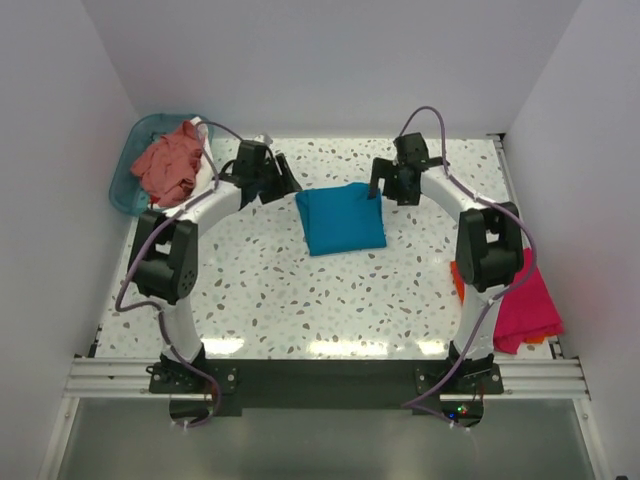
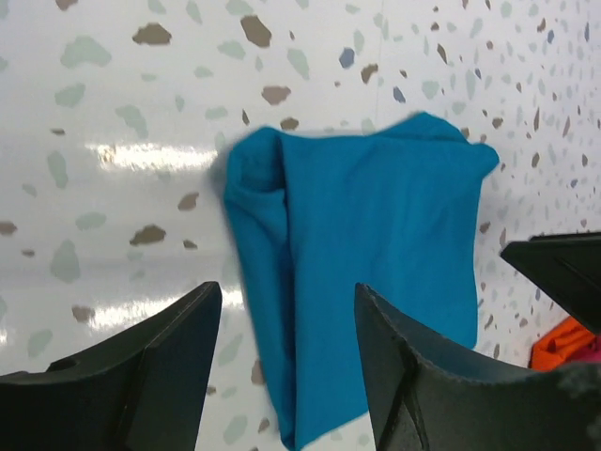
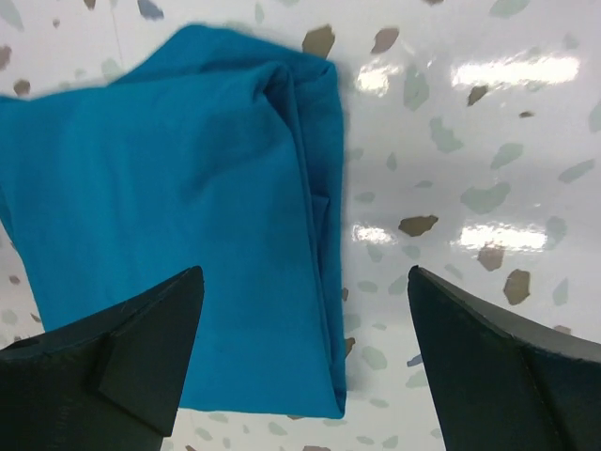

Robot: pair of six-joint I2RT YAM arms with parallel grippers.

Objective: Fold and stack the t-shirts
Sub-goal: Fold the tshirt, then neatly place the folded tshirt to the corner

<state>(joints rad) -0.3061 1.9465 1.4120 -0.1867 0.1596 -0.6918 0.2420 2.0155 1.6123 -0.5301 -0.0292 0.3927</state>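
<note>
At the upper left of the top view, a translucent teal basket (image 1: 126,183) sits at the table's far corner. It holds a crumpled salmon-pink t-shirt (image 1: 168,165), with a strip of white cloth (image 1: 207,167) showing along its right side.

Just right of the basket, the left gripper (image 1: 284,177) points towards the folded teal-blue t-shirt (image 1: 341,220) and stands just off the shirt's upper left corner. In the left wrist view the left gripper (image 2: 287,376) holds nothing. Its jaws are parted, and the shirt's narrow folded edge (image 2: 376,244) and some speckled table (image 2: 113,113) show between them.

The teal-blue t-shirt lies flat as a rough rectangle in the upper middle of the table, its layers bunched along one side.

Right of it, the right gripper (image 1: 378,187) hangs at the shirt's upper right corner; whether it touches the cloth cannot be told. In the right wrist view the right gripper (image 3: 305,366) is spread wide and empty, over the shirt's folded edge (image 3: 188,216) and the bare table beside it.

At the right edge of the top view, an orange t-shirt (image 1: 457,278) peeks out from under a magenta-pink t-shirt (image 1: 526,305), which drapes over the table's rim behind the right arm. A patch of orange (image 2: 558,344) also shows at the lower right of the left wrist view.
</note>
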